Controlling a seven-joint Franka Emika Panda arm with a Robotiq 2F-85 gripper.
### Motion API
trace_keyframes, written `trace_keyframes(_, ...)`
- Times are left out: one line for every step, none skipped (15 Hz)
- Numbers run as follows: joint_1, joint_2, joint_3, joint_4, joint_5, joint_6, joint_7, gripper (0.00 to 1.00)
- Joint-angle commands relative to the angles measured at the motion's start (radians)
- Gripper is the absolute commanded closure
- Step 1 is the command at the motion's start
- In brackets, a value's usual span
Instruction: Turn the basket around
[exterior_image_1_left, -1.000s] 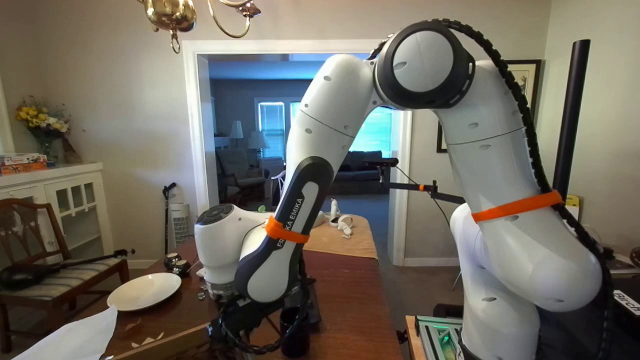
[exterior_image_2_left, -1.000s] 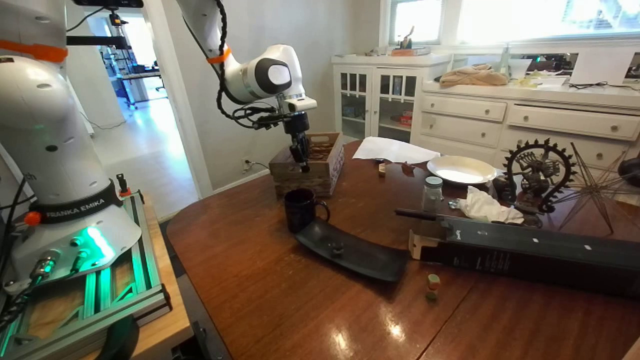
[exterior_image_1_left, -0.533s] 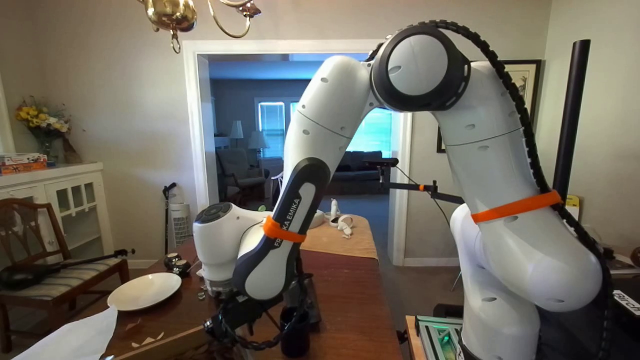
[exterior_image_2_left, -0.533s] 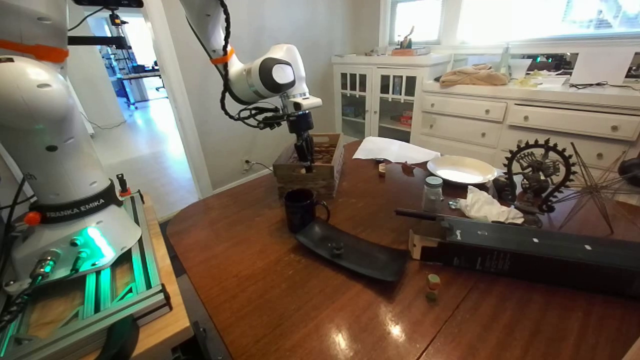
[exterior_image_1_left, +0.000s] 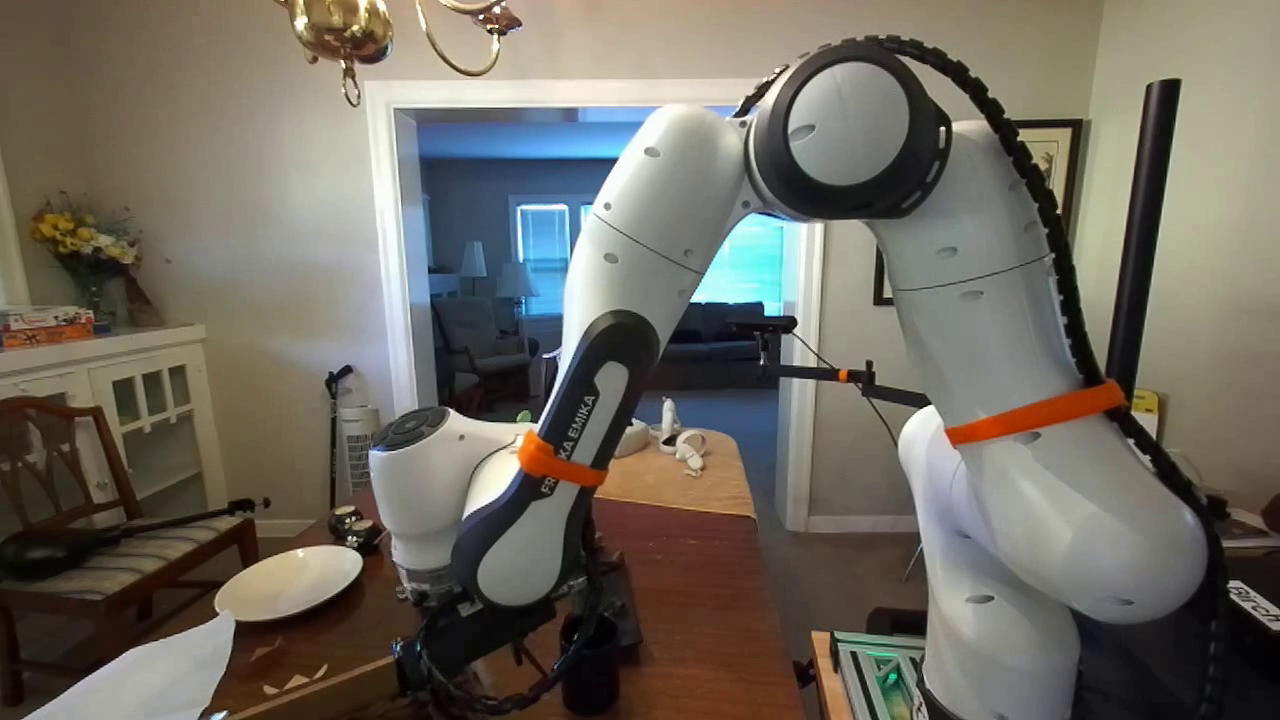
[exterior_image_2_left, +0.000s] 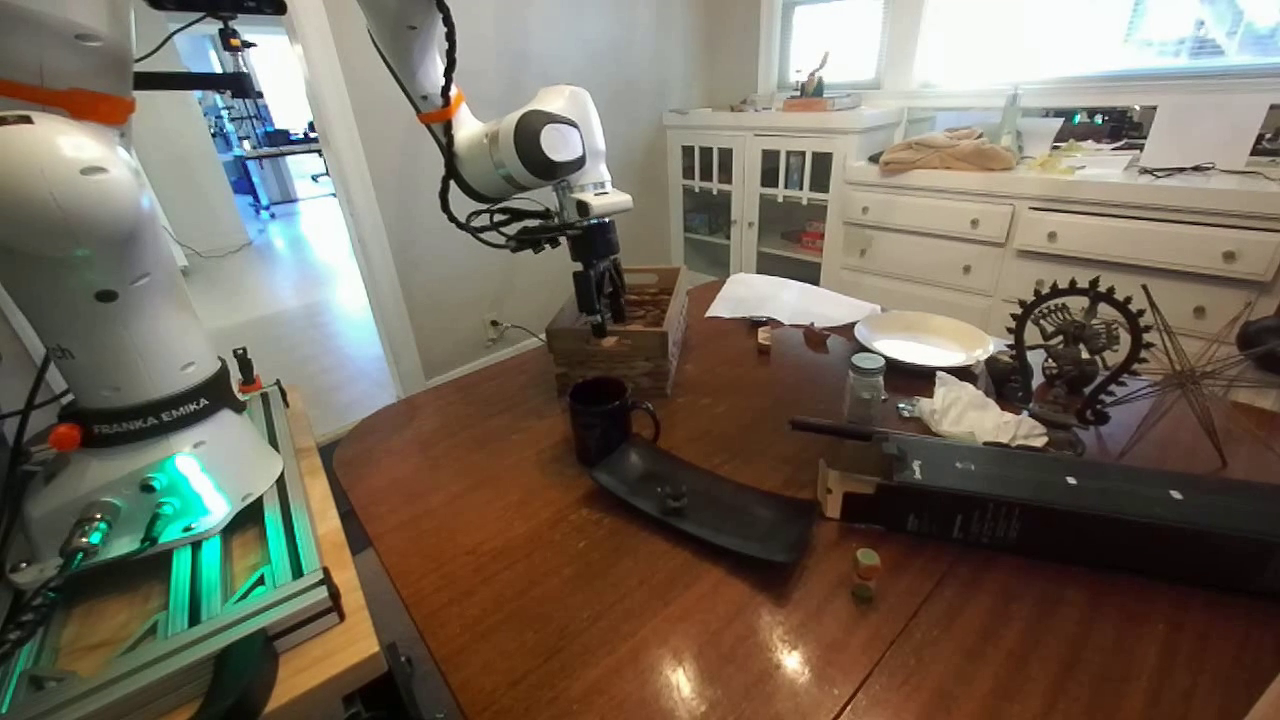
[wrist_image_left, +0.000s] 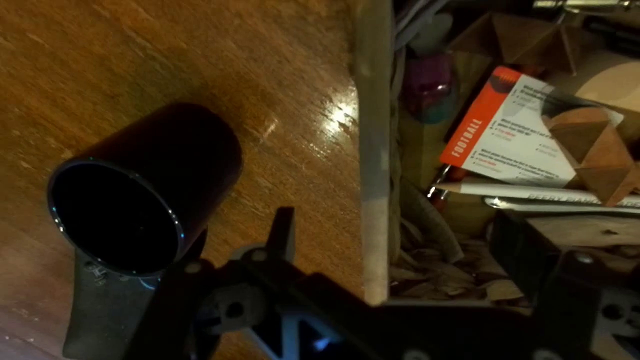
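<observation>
Just spread the gripper (wrist_image_left: 393, 227) wide over the end of the basket (exterior_image_2_left: 640, 365), stretching lengthwise away from the black mug (exterior_image_2_left: 598, 422)!

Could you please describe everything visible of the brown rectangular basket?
The brown wood-toned rectangular basket has low straight walls and a handle cutout in one end. Upright on the brown wooden table, it holds a white card with a red band and a white pencil, among other things. The open black gripper straddles the wall nearest the glossy black mug; contact is unclear.
</observation>
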Motion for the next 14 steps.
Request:
trace_keyframes(0.013,-0.008,0.023,0.016,0.064,-0.08,0.129,0.0)
trace_keyframes(0.018,0.003,0.023,0.028,0.065,-0.087,0.187,0.0)
trace_keyframes(0.019,0.011,0.026,0.037,0.069,-0.093,0.23,0.0)
trace_keyframes(0.021,0.017,0.028,0.047,0.068,-0.106,0.269,0.01)
trace_keyframes(0.025,0.024,0.028,0.056,0.062,-0.11,0.31,0.0)
trace_keyframes(0.025,0.03,0.031,0.064,0.06,-0.116,0.339,0.0)
trace_keyframes(0.026,0.038,0.035,0.072,0.062,-0.119,0.362,0.0)
trace_keyframes(0.027,0.044,0.038,0.078,0.062,-0.12,0.383,0.0)
trace_keyframes(0.025,0.053,0.047,0.082,0.068,-0.113,0.391,0.0)
trace_keyframes(0.026,0.06,0.052,0.085,0.064,-0.113,0.401,0.0)
trace_keyframes(0.027,0.068,0.058,0.09,0.065,-0.112,0.407,0.0)
trace_keyframes(0.028,0.073,0.061,0.094,0.065,-0.115,0.408,0.0)
trace_keyframes(0.029,0.077,0.064,0.096,0.065,-0.116,0.411,0.0)
trace_keyframes(0.03,0.081,0.065,0.098,0.062,-0.113,0.412,0.0)
